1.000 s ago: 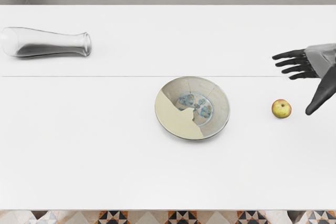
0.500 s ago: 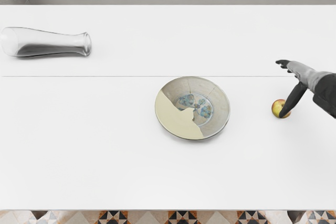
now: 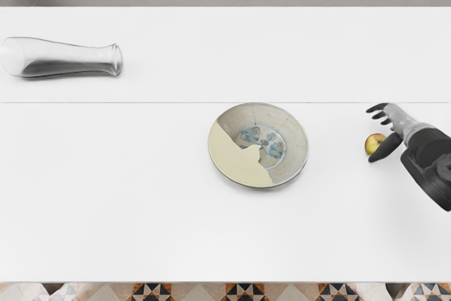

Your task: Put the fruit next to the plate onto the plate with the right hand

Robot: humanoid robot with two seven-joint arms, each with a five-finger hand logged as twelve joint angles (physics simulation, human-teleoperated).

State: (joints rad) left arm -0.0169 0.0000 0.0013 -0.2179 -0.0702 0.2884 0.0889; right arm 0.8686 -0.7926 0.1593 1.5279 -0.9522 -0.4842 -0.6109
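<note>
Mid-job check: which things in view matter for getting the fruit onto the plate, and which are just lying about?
In the job:
apple, on the table right of the plate
plate, mid-table, no fruit on it
right hand, at the apple, fingers spread

Lying about:
glass vase, on its side, far left

At the right of the frame the right hand (image 3: pixel 389 132) covers the right side of the apple (image 3: pixel 371 143); I can't tell whether they touch. Its arm is cut off by the right edge. Upper left, the base of the glass vase (image 3: pixel 63 58) meets the frame edge.
</note>
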